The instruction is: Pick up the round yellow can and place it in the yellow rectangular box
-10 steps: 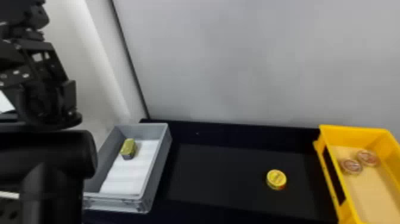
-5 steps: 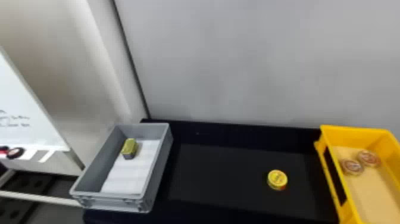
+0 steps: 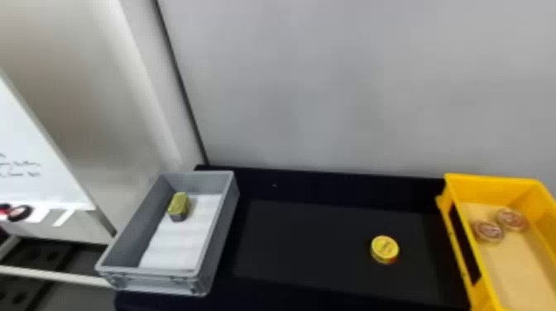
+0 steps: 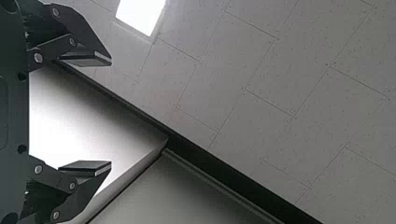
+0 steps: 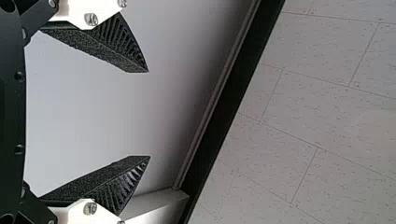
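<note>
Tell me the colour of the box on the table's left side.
Grey; the box shows best in the head view.

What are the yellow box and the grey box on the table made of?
The yellow box looks like smooth, slightly glossy plastic, judging by its even colour and moulded rim. The grey box seems to be duller, hard plastic, going by its even grey walls and rimmed edge, though painted metal can't be excluded.

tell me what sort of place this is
Probably an indoor workroom or robotics lab: a black table holds a grey bin and a yellow box, a whiteboard with writing stands at the left, and the ceiling is tiled.
</note>
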`<state>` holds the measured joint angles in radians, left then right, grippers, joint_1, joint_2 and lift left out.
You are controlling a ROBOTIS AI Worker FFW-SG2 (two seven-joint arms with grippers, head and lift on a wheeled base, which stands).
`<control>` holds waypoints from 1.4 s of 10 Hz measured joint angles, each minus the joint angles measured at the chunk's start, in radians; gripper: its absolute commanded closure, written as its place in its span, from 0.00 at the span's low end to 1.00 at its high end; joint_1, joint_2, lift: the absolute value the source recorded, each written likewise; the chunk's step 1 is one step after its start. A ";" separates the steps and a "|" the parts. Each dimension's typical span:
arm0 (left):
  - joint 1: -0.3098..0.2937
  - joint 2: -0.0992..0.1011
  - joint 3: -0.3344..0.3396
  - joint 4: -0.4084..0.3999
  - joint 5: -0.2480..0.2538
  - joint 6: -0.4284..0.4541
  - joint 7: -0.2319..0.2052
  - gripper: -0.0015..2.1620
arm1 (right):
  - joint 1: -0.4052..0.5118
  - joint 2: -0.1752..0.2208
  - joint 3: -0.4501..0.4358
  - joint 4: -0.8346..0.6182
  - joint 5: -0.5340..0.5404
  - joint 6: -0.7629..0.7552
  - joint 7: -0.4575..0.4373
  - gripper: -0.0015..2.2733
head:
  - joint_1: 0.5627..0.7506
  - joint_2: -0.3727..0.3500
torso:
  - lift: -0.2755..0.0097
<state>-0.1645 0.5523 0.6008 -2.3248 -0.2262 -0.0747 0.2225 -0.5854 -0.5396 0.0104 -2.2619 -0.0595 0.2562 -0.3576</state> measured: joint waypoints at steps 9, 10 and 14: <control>-0.091 0.060 -0.100 0.029 -0.002 0.005 0.001 0.21 | -0.014 0.074 -0.207 0.510 -0.417 0.725 0.304 0.06 | 0.41 0.75 | 0.97; -0.102 0.060 -0.114 0.037 -0.003 0.001 0.001 0.21 | -0.016 0.063 -0.157 0.614 -0.401 0.753 0.388 0.06 | 0.41 0.75 | 0.97; -0.140 0.053 -0.171 0.061 -0.008 -0.016 0.005 0.21 | 0.003 0.168 0.032 0.945 -0.063 0.737 0.862 0.06 | 0.41 0.75 | 0.97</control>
<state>-0.3046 0.6051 0.4302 -2.2639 -0.2347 -0.0906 0.2273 -0.5828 -0.3718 0.0428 -1.3171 -0.1229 0.9929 0.5046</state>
